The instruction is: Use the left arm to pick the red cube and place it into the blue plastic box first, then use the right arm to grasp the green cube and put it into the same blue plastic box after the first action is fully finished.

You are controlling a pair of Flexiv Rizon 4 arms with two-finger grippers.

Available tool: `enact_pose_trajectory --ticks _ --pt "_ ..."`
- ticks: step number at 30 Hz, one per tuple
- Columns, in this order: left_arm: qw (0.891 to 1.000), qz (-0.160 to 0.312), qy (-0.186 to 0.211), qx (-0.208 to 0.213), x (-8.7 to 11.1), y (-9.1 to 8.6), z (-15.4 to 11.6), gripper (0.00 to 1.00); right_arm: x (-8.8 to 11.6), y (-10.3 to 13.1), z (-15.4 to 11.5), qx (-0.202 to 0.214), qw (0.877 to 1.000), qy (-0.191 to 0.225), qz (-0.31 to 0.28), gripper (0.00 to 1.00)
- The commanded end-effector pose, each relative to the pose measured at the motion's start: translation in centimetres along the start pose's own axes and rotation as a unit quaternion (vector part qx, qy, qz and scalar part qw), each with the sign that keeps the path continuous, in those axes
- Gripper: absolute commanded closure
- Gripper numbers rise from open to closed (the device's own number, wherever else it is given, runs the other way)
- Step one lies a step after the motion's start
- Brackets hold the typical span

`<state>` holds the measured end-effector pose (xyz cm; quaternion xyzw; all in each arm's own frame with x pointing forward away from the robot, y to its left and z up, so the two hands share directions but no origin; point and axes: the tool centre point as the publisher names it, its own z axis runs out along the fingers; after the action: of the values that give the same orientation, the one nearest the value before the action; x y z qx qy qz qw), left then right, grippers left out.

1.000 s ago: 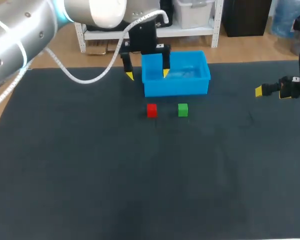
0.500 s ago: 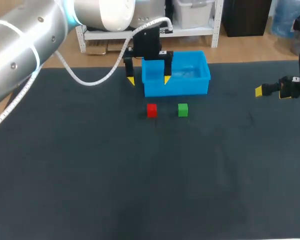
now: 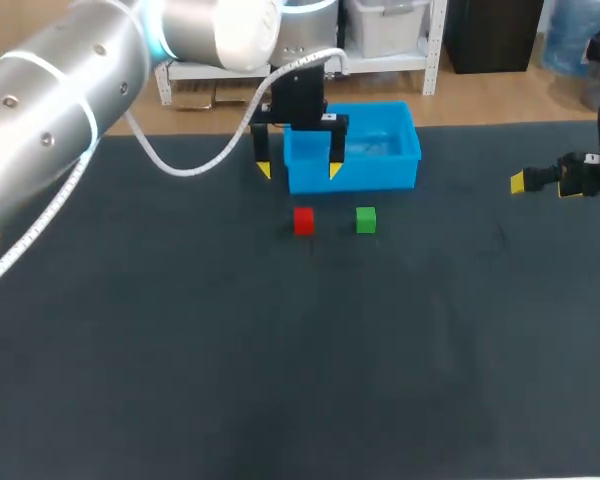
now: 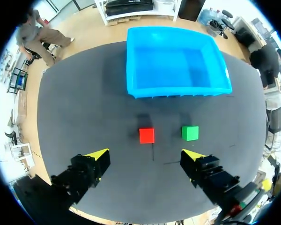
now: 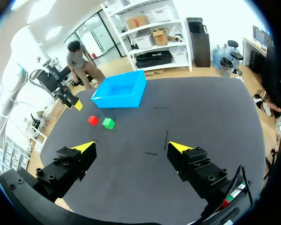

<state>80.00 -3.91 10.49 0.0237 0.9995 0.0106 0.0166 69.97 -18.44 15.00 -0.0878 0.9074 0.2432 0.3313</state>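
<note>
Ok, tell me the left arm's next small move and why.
Probably lower the open left pincer over the red cube: the cube lies untouched on the table just ahead of it, outside the blue plastic box.

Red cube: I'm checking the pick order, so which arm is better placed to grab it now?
Left, probably. The left gripper is open close to the red cube, which lies centred ahead of its fingers in the left wrist view. The right gripper, also open, is far off to the right.
</note>
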Motion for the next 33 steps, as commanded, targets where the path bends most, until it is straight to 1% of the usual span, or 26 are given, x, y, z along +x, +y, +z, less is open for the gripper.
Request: enact_pose_trajectory --ticks 1,12,23,33 --pt "1.000 0.000 0.008 -0.004 -0.8 -0.3 0.6 0.00 0.0 0.0 0.0 0.000 1.000 0.000 0.000 0.00" --pt "1.000 -0.007 0.018 -0.003 -0.5 -0.3 2.6 0.00 0.0 0.0 0.0 0.000 1.000 0.000 0.000 0.00" --pt "1.000 -0.010 0.023 -0.006 -0.7 -0.3 4.2 0.00 0.0 0.0 0.0 0.000 1.000 0.000 0.000 0.00" --pt "0.999 -0.037 0.027 -0.005 -0.8 -0.1 5.5 0.00 0.0 0.0 0.0 0.000 1.000 0.000 0.000 0.00"
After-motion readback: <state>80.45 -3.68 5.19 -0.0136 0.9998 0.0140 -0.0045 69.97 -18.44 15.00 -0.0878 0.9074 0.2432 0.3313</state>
